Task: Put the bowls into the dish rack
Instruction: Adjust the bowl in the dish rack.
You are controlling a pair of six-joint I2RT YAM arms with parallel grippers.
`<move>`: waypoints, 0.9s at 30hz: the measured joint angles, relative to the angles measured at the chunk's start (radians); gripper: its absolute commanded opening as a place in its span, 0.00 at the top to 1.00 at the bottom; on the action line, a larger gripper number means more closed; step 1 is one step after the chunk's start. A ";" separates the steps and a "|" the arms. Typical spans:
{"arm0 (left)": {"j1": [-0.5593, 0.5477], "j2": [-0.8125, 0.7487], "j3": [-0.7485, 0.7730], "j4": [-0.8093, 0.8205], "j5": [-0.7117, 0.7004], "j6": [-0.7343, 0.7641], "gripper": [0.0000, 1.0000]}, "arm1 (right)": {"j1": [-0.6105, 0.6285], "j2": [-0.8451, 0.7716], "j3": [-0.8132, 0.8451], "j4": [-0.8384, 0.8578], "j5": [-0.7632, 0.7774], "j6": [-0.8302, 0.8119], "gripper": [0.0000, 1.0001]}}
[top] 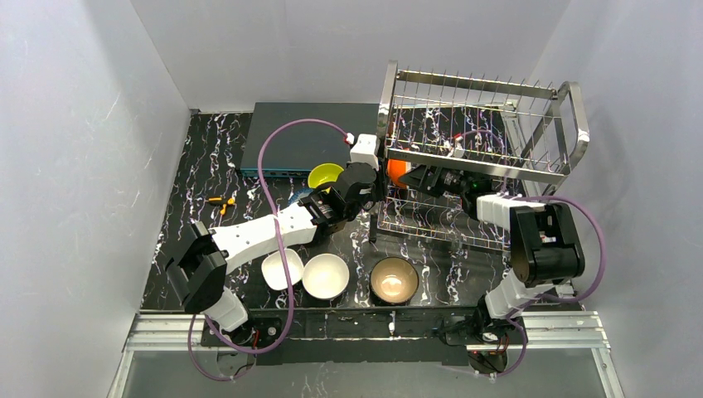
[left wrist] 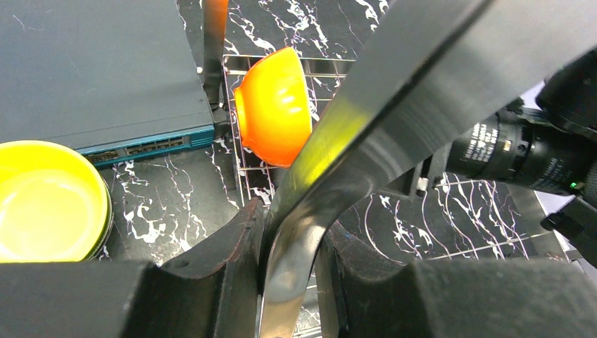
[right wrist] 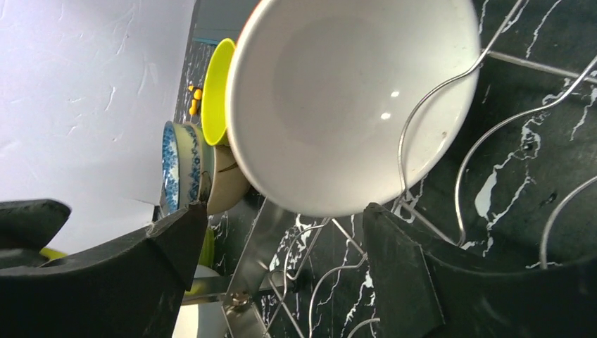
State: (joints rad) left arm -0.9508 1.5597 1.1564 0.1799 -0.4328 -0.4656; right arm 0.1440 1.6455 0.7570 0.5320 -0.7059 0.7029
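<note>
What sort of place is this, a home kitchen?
Likely a robot test cell, not a kitchen: plain white walls box in a marble-patterned table, with an aluminium rail at its near edge.

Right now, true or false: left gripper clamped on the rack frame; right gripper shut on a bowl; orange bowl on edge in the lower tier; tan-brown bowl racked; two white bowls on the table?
1. The left gripper is clamped on the dish rack, on its steel end frame. True.
2. The right gripper is shut on a bowl. False: its jaws stand wide open.
3. The orange bowl stands on edge in the rack's lower tier. True.
4. The tan-brown bowl is in the rack. False: it sits on the table, near the arm bases.
5. Two white bowls sit side by side on the table. True.
</note>
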 measured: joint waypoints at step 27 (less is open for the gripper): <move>0.000 0.000 0.002 -0.004 0.004 -0.003 1.00 | 0.165 -0.340 -0.218 -0.171 -0.036 0.008 0.30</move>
State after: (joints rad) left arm -0.9508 1.5597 1.1587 0.1761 -0.4290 -0.4686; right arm 0.3088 1.3060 0.5388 0.3614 -0.7418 0.7105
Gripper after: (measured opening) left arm 0.266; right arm 0.707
